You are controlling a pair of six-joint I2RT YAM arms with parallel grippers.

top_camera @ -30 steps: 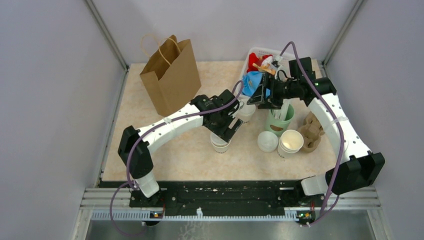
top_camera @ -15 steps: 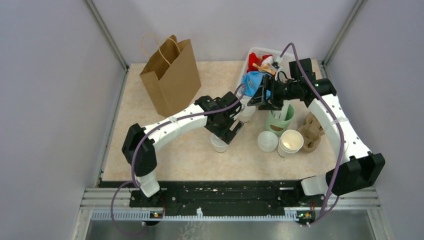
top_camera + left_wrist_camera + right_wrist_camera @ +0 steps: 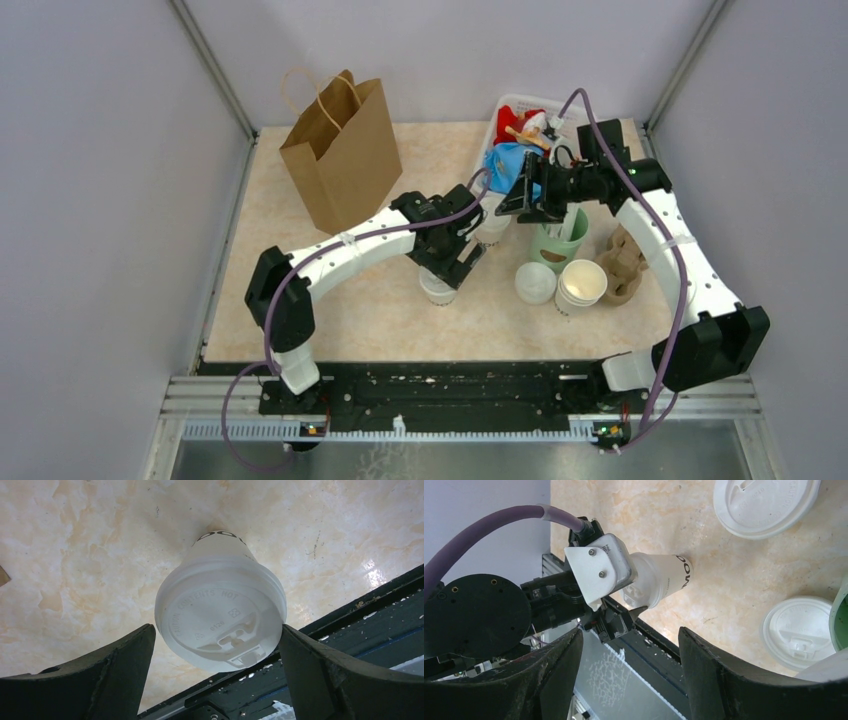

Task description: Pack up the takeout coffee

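Observation:
The takeout coffee (image 3: 220,615) is a white paper cup with black lettering and a white lid. It stands upright on the table (image 3: 300,215) near the middle (image 3: 438,290). My left gripper (image 3: 216,630) hangs straight over it, open, with one finger on each side of the lid rim. A thin gap shows at the left finger (image 3: 125,655). The right finger (image 3: 320,660) sits right at the rim. My right gripper (image 3: 522,195) hovers open and empty above the table behind the cup. In its own view, the cup (image 3: 664,577) shows below the left gripper's fingers.
A brown paper bag (image 3: 340,150) stands open at the back left. At the back right is a white basket (image 3: 520,105) of toys. A green cup (image 3: 558,240), a stack of white cups (image 3: 581,283), loose lids (image 3: 535,283) and a brown cup carrier (image 3: 622,262) crowd the right.
The left gripper's jaws have spread slightly wider around the lid, and its arm has shifted a little. The cup stays in place. The right arm has barely moved.

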